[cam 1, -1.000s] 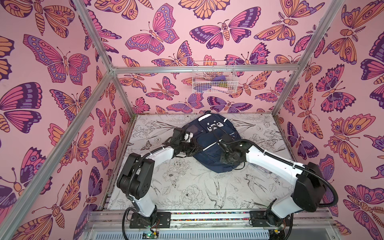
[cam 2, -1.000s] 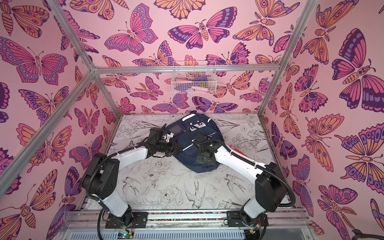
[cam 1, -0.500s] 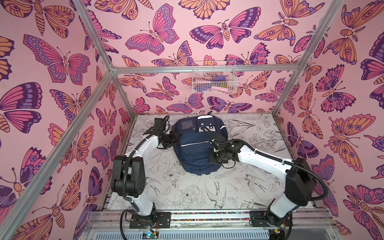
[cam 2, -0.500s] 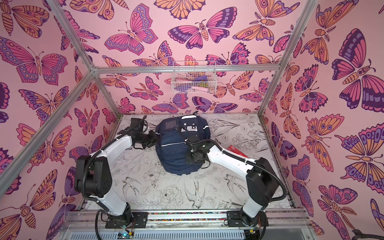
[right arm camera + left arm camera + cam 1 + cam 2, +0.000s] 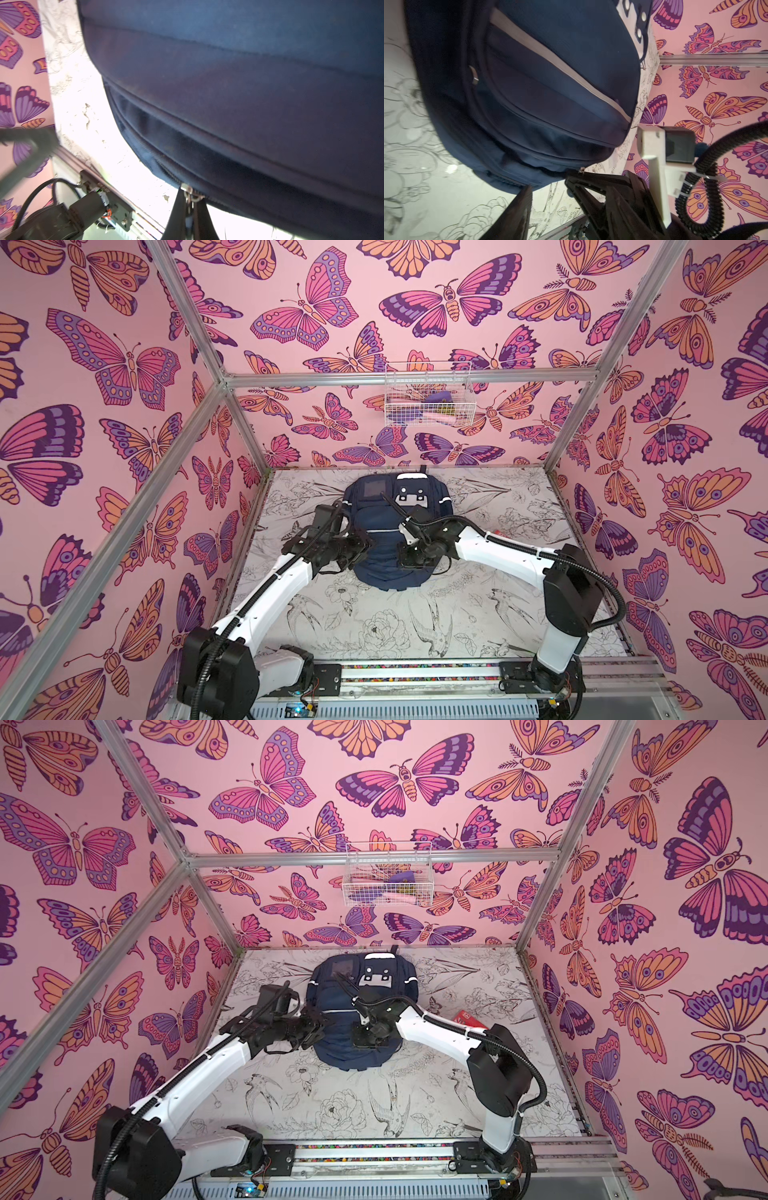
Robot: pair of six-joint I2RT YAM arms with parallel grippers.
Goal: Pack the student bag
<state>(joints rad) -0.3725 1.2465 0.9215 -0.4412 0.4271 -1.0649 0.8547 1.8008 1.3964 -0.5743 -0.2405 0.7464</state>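
Navy fabric bag (image 5: pixel 386 531) flat on the table (image 5: pixel 374 635), close to the back wall and midway between the side walls, top loop (image 5: pixel 422 469) pointing at that wall. Near its top, a white patch (image 5: pixel 411 497) with black squares, and just beside it a grey square panel (image 5: pixel 372 489). Across the middle, a thin white stripe (image 5: pixel 384 531); shorter white marks at the shoulder. Full and rounded at the lower end. In the left wrist view, curved zip seams round the front pockets and a small metal tab (image 5: pixel 473 74) at a side seam.

White wire basket (image 5: pixel 428 393) hung on the back wall rail, above the bag. Inside it, purple, pink and yellowish things, too small to name. On the table near the bag, on the right arm's side, a flat red thing (image 5: pixel 467 1018), partly hidden behind that arm.

Left gripper (image 5: pixel 548 181) low at the bag's left edge, jaws moderately apart with nothing between them. One fingertip (image 5: pixel 577 180) close against the bag's lower rim; touching or not, cannot tell. Right gripper (image 5: pixel 191 196) over the bag's lower right part, jaws pinched narrow on a metal zip pull (image 5: pixel 188 190) at the bottom seam.
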